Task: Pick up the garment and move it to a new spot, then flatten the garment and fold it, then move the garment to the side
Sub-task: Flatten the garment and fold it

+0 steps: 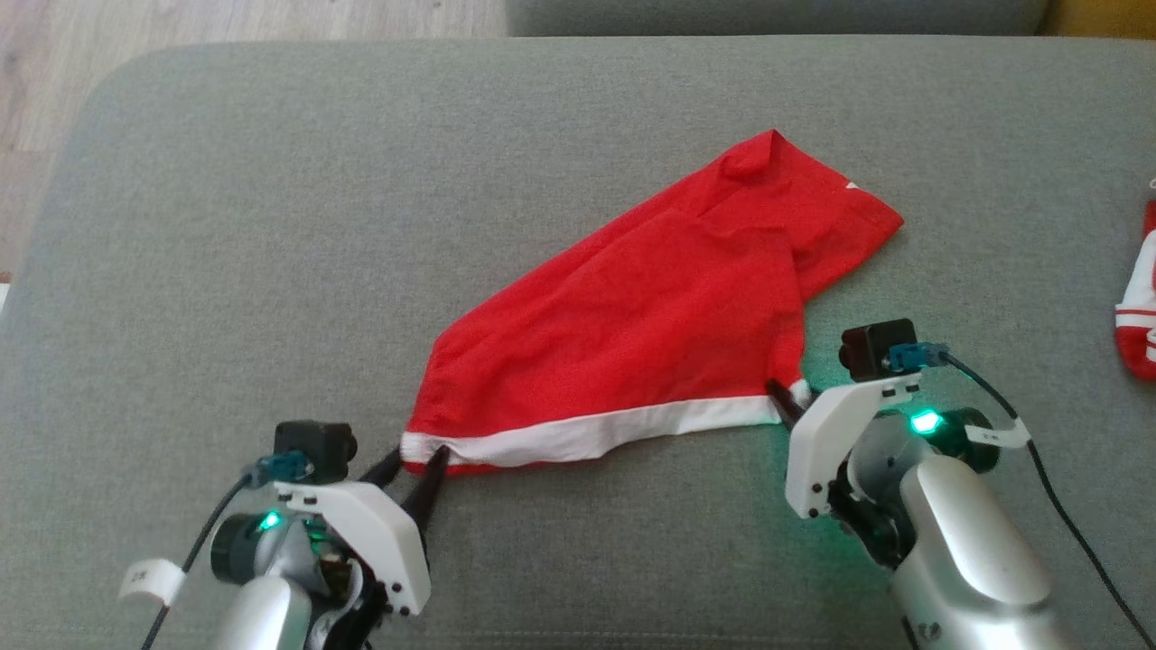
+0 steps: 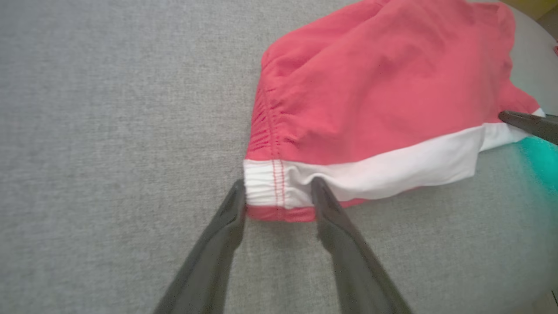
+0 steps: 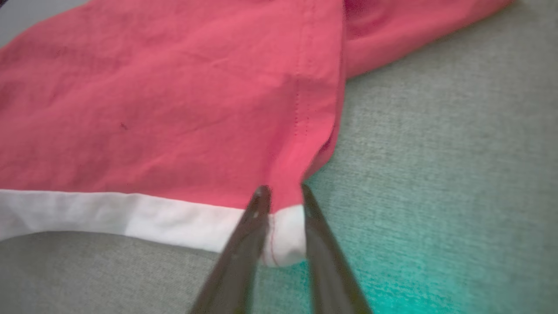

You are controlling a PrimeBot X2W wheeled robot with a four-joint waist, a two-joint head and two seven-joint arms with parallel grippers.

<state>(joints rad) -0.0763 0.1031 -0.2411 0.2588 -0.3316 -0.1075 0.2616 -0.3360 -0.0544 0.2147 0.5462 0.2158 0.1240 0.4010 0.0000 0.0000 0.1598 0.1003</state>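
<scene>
The garment [image 1: 650,307], red with a white band along its near edge, lies mostly flat on the grey cushion [image 1: 271,226]. My left gripper [image 1: 420,456] is at the band's left corner. In the left wrist view its jaws [image 2: 277,189] stand open with that corner of the garment [image 2: 383,87] between them. My right gripper [image 1: 781,397] is at the band's right corner. In the right wrist view its fingers [image 3: 282,189] are close together, with the white corner of the garment [image 3: 152,109] bunched between them. The far end of the garment is folded over itself.
Another red and white cloth item [image 1: 1140,307] lies at the cushion's right edge. Wooden floor [image 1: 54,72] shows beyond the cushion's left corner. A second grey cushion [image 1: 777,13] runs along the back. The right gripper's finger [image 2: 529,124] shows in the left wrist view.
</scene>
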